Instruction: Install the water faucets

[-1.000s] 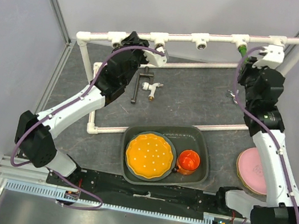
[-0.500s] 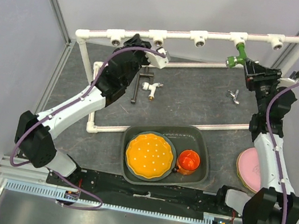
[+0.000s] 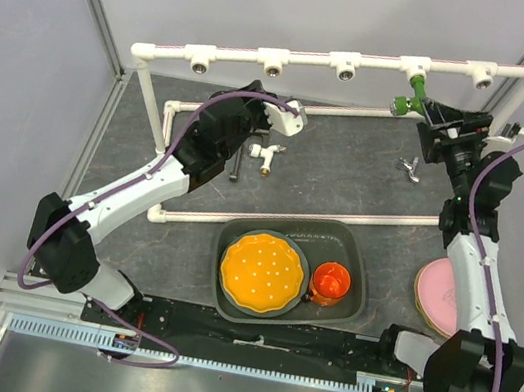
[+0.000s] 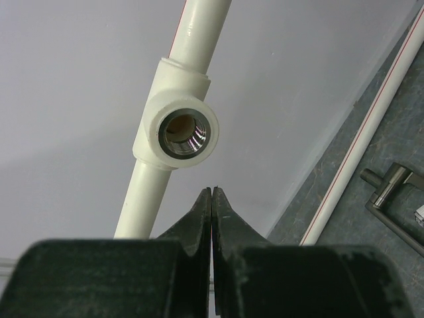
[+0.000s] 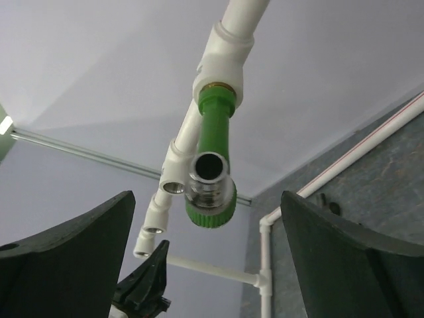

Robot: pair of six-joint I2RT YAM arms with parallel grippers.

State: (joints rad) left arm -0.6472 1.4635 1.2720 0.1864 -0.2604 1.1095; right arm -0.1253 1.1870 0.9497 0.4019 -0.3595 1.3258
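The right hand (image 3: 444, 124), at upper right, stands wide, fingers flanking the green faucet (image 5: 213, 132) without touching it; the faucet sits in a tee socket of the pipe frame (image 3: 307, 57). The left hand (image 4: 212, 193) is pinched shut and empty, just below an open socket (image 4: 182, 131). The black-handled faucet (image 3: 267, 153) and the silvery faucet (image 3: 410, 168) lie well apart on the counter (image 3: 345, 185).

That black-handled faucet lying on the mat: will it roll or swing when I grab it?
The black-handled faucet looks rigid, so it probably won't flex. Its long handle juts sideways, which should stop rolling but may make it pivot if gripped off-centre. The dark grey end suggests some heft for its size.
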